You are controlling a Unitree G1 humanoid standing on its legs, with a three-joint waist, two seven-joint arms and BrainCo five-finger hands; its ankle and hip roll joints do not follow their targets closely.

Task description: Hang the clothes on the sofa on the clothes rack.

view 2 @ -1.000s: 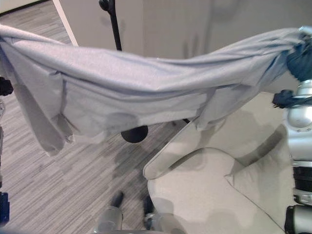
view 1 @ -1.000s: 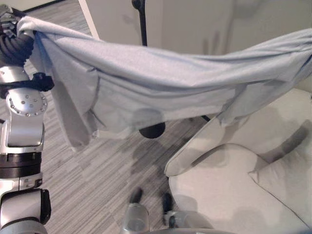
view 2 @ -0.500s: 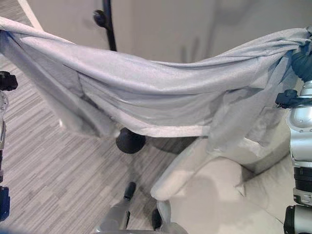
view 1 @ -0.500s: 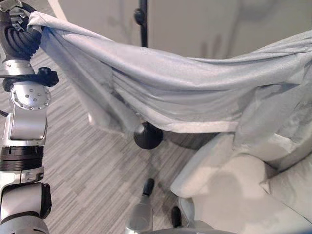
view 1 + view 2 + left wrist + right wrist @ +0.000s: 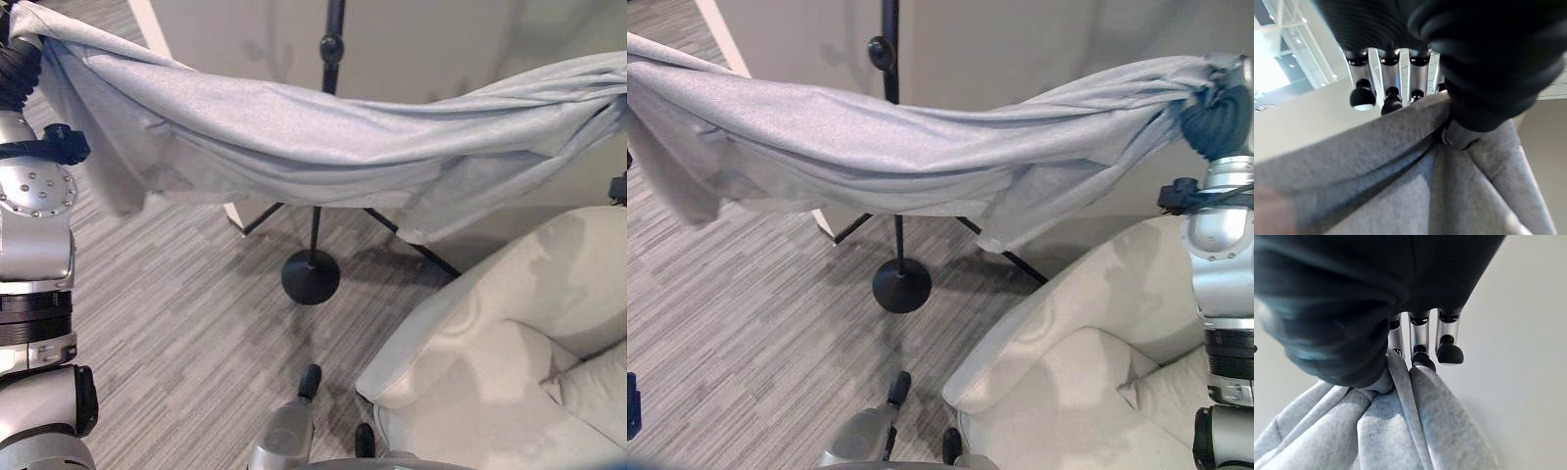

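My left hand and right hand each pinch the shirt, stretched before the rack at 12 o'clock.

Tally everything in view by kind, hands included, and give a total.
Grey garment: 1
Black clothes rack: 1
Cream sofa: 1
Cushion: 1
Robot hands, left hand and right hand: 2
Total: 6
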